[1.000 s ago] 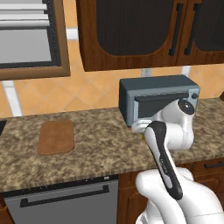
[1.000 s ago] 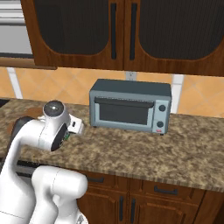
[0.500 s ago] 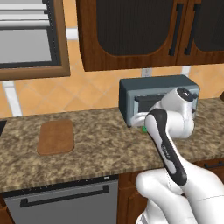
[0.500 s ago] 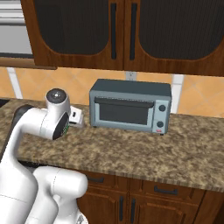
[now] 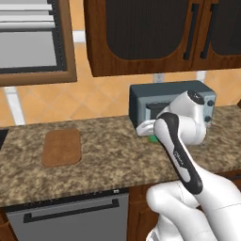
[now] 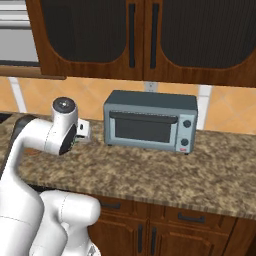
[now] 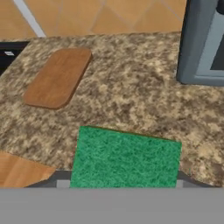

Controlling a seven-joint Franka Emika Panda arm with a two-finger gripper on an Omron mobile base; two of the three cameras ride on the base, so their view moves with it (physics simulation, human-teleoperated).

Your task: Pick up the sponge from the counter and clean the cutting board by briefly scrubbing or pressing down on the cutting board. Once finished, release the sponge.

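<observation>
Hand view shows the claw (image 7: 120,186) pinched on the green sponge (image 7: 124,158); it could slip before reaching the cutting board (image 7: 58,76).

Even flat rendered light, faint shadows, hand view coarse.

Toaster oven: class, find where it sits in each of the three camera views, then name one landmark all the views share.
Left base view: the toaster oven stands right of centre, partly behind the white arm.
Right base view: the toaster oven stands at centre, facing the camera.
Hand view: the toaster oven fills the upper right corner, cut off by the edge.
Shared landmark: the speckled granite counter under it.
</observation>
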